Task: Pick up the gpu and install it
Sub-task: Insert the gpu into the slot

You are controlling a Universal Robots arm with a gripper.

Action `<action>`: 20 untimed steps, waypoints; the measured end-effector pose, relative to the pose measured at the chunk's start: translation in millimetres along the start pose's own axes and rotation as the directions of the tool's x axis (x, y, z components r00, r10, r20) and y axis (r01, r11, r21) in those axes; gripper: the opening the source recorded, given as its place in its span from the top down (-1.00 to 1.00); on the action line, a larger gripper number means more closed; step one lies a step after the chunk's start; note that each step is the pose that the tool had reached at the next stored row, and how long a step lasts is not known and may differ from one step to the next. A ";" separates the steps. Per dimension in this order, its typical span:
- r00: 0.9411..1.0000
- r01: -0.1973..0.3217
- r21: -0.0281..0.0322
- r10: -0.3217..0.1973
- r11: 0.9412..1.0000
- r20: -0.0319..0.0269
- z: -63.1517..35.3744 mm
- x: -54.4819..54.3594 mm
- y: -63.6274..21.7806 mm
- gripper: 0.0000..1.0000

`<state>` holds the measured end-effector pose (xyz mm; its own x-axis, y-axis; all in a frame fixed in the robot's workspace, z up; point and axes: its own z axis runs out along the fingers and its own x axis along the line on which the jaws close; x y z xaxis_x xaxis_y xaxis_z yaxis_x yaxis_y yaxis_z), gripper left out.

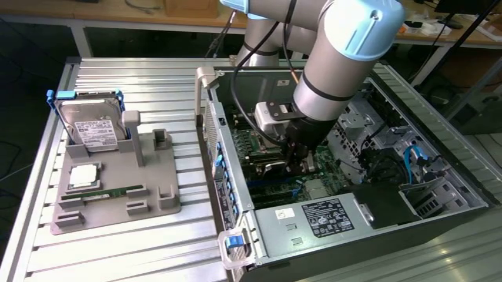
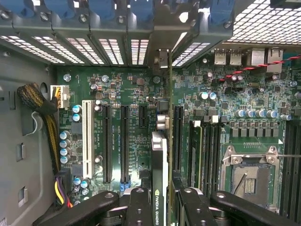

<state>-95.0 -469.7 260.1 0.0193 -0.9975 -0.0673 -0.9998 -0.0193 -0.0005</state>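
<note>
The thin dark gpu card (image 2: 160, 160), silver bracket leading, stands edge-on above the green motherboard (image 2: 117, 89), gripped in the closed black pincer (image 2: 165, 207). Insertion is judged in hand, calling for square alignment with the long black slot (image 2: 178, 136). Clearance is tight: the vented grey case wall (image 2: 94, 47) bounds the motherboard's bracket end.

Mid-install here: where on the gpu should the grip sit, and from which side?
On the gpu's upper long edge, from straight above, clamping its two flat faces. The card stands on edge over the motherboard slots, so its lower edge must stay free to meet a slot. The gripper holds it that way now.
</note>
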 end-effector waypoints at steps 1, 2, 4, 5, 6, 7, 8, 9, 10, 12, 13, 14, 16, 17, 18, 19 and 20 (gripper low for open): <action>1.000 0.000 0.000 0.000 1.000 0.000 0.2 0.0 0.0 0.46; 1.000 0.000 0.000 0.000 1.000 0.000 0.2 0.0 0.0 0.46; 1.000 0.000 0.000 0.000 1.000 0.000 0.2 0.0 0.0 0.46; 1.000 0.000 0.000 0.000 1.000 0.000 0.2 0.0 0.0 0.46; 1.000 0.000 0.000 0.000 1.000 0.000 0.2 0.0 0.0 0.46; 1.000 0.000 0.000 0.000 1.000 0.000 0.2 0.0 0.0 0.46; 1.000 0.000 0.000 0.000 1.000 0.000 0.2 0.0 0.0 0.46; 1.000 0.000 0.000 0.000 1.000 0.000 0.2 0.0 0.0 0.46; 1.000 0.000 -0.002 0.000 1.000 0.000 0.3 0.0 -0.2 0.46; 1.000 0.000 -0.007 0.000 1.000 0.001 0.3 0.0 -0.7 0.46; 1.000 -0.001 -0.010 0.001 1.000 0.001 0.3 0.0 -1.0 0.46; 1.000 -0.001 -0.013 0.001 1.000 0.001 0.3 0.0 -1.3 0.46; 1.000 -0.001 -0.019 0.001 1.000 0.001 0.3 0.0 -2.0 0.46; 1.000 -0.001 -0.021 0.001 1.000 0.001 0.3 0.0 -2.2 0.46; 1.000 -0.001 -0.023 0.001 1.000 0.001 0.3 0.0 -2.4 0.46; 1.000 -0.002 -0.023 0.002 1.000 0.001 0.3 0.0 -2.4 0.46; 1.000 -0.002 -0.023 0.002 1.000 0.001 0.2 0.0 -2.4 0.46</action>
<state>-92.6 -469.7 259.9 0.0176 -0.9975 -0.0681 -0.9995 -0.0193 0.0230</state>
